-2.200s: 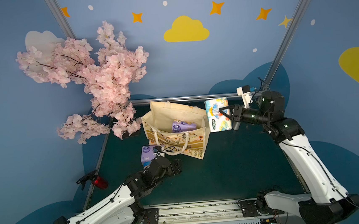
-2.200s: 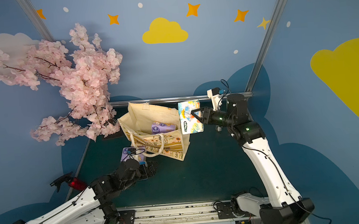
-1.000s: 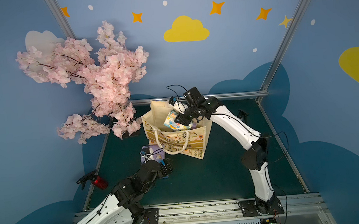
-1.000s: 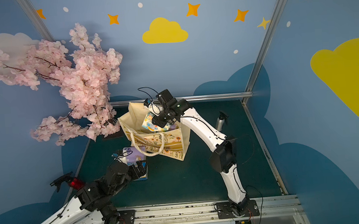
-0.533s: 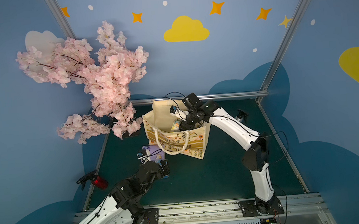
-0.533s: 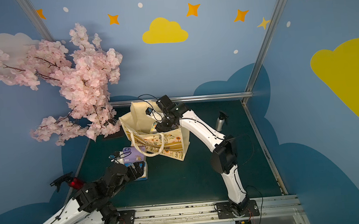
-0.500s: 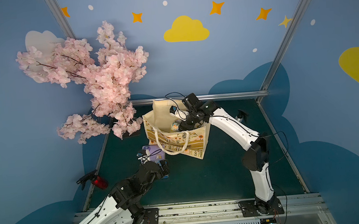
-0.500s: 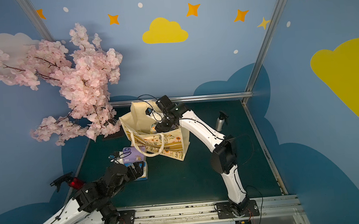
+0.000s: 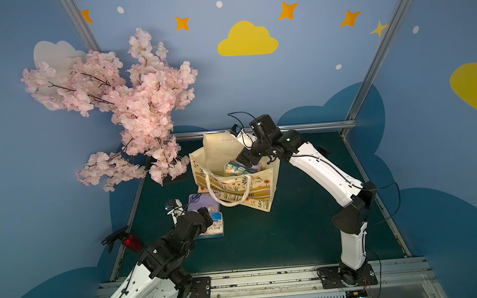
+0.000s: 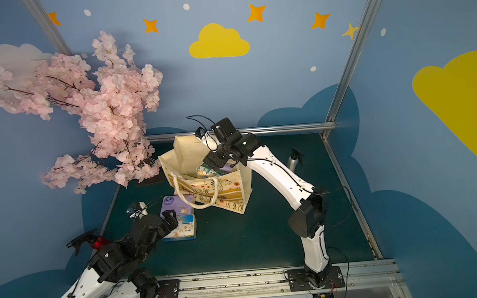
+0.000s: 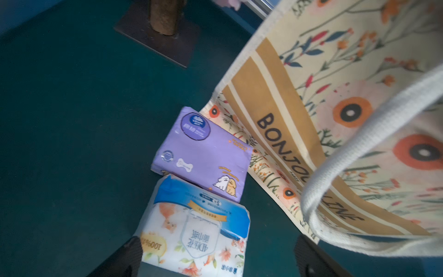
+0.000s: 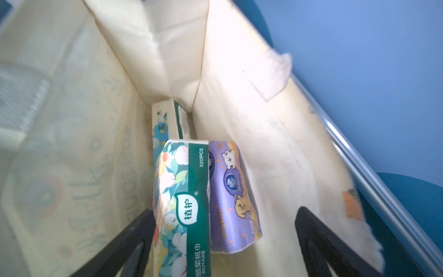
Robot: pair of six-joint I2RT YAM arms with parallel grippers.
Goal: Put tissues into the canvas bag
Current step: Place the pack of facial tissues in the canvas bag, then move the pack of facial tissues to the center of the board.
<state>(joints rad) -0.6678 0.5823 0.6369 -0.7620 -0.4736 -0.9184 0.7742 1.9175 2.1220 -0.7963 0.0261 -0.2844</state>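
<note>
The cream canvas bag (image 9: 259,187) (image 10: 229,191) stands open at the middle back. My right gripper (image 9: 245,162) (image 12: 225,223) reaches into its mouth, jaws wide open. Inside lie a green floral tissue pack (image 12: 182,203) against one finger, a purple pack (image 12: 230,191) and another printed pack (image 12: 167,120) deeper down. On the table by the bag's left side lie a purple pack (image 11: 203,153) (image 9: 203,202) and a white floral pack with a blue band (image 11: 196,230) (image 10: 182,228). My left gripper (image 11: 219,251) (image 9: 207,216) hovers open over the white pack.
A pink blossom tree (image 9: 129,111) overhangs the back left, its base (image 11: 158,36) on the table. A silver spray bottle (image 10: 293,158) stands behind the right arm. The bag's rope handle (image 11: 359,148) hangs close to my left gripper. A red and black spray bottle sits at the left edge.
My right gripper lowered the green floral pack into the bag and opened, letting it go. The left gripper drew back slightly over the white pack and stayed open.
</note>
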